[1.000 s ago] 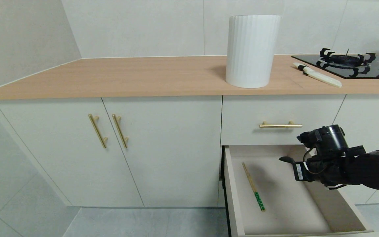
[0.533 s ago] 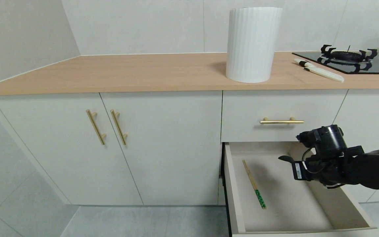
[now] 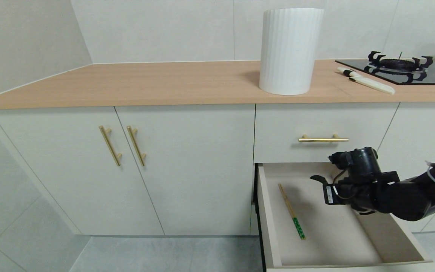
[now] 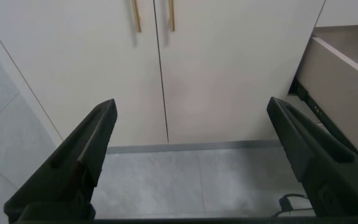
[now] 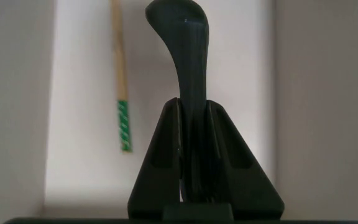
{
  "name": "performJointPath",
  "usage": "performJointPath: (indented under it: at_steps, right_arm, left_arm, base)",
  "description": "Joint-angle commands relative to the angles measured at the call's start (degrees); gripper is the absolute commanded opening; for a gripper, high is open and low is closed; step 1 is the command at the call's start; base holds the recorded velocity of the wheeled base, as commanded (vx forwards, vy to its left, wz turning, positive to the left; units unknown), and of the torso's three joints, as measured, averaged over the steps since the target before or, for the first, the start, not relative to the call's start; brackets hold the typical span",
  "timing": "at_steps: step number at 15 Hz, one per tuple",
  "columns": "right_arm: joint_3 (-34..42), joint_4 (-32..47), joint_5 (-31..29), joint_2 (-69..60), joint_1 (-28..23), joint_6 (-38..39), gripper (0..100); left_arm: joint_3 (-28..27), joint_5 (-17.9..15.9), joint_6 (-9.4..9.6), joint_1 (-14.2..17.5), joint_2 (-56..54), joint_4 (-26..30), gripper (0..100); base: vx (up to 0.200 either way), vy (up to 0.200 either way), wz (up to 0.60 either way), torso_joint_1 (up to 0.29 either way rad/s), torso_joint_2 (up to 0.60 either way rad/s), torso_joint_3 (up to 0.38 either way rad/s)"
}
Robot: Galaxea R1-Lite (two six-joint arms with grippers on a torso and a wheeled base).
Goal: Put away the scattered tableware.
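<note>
1. Since half a second earlier, the right gripper (image 3: 330, 189) had shifted left over the open drawer and come nearer the chopsticks. The counter and cabinets kept their places in the head view.
2. The right gripper's fingers (image 5: 166, 143) were clamped on a black, glossy spoon (image 3: 317, 178). Its rounded end (image 5: 182, 37) stuck out past the fingertips, pointing left.
3. The pale, shallow pulled-out drawer (image 3: 267, 215) sat at the lower right, under a closed drawer with a gold bar handle (image 3: 323, 139).
4. Thin wooden chopsticks with a green patterned end (image 3: 291, 217) lay on the drawer floor close to its left wall, green end nearest the front. The spoon was held above the floor to their right and did not touch them (image 5: 120, 81).
5. The left gripper (image 4: 191, 106) was low and to the left, its two black fingers (image 4: 92, 143) wide apart with nothing between them. It faced the pale double cabinet doors (image 4: 160, 62) and the grey floor.
6. On the wooden countertop (image 3: 164, 83) stood a tall white ribbed cylindrical container (image 3: 289, 49), above the drawers.
7. To its right lay a cream-bladed knife with a black band (image 3: 368, 83), just beside a black glass gas hob (image 3: 402, 71) at the far right.
</note>
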Motion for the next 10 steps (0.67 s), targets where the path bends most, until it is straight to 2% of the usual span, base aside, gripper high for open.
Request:
performJointPath:
  at_steps: [1, 2, 3, 4, 10]
  right_arm:
    - [-0.5, -5.7, -1.3, 8.9, 0.7, 0.1, 0]
    - [-0.5, -5.8, -1.4, 9.1, 0.7, 0.0, 0]
    - [-0.6, -9.9, -4.9, 13.8, 1.4, -0.2, 0]
    - [-0.7, -11.6, -5.4, 16.3, 1.5, -0.3, 0]
    - [-2.7, -11.5, -5.5, 20.5, 1.5, -0.2, 0]
  left_arm:
    - [0.0, 0.0, -0.01, 0.0, 0.1, 0.0, 100]
    - [0.0, 0.0, -0.01, 0.0, 0.1, 0.0, 100]
    - [0.0, 0.0, -0.01, 0.0, 0.1, 0.0, 100]
    - [0.0, 0.0, -0.01, 0.0, 0.1, 0.1, 100]
    - [0.0, 0.0, -0.01, 0.0, 0.1, 0.0, 100]
  base:
    - [0.0, 0.0, 0.0, 0.0, 0.0, 0.0]
    - [0.0, 0.0, 0.0, 0.0, 0.0, 0.0]
    - [0.0, 0.0, 0.0, 0.0, 0.0, 0.0]
    - [0.0, 0.0, 0.0, 0.0, 0.0, 0.0]
    - [0.0, 0.0, 0.0, 0.0, 0.0, 0.0]
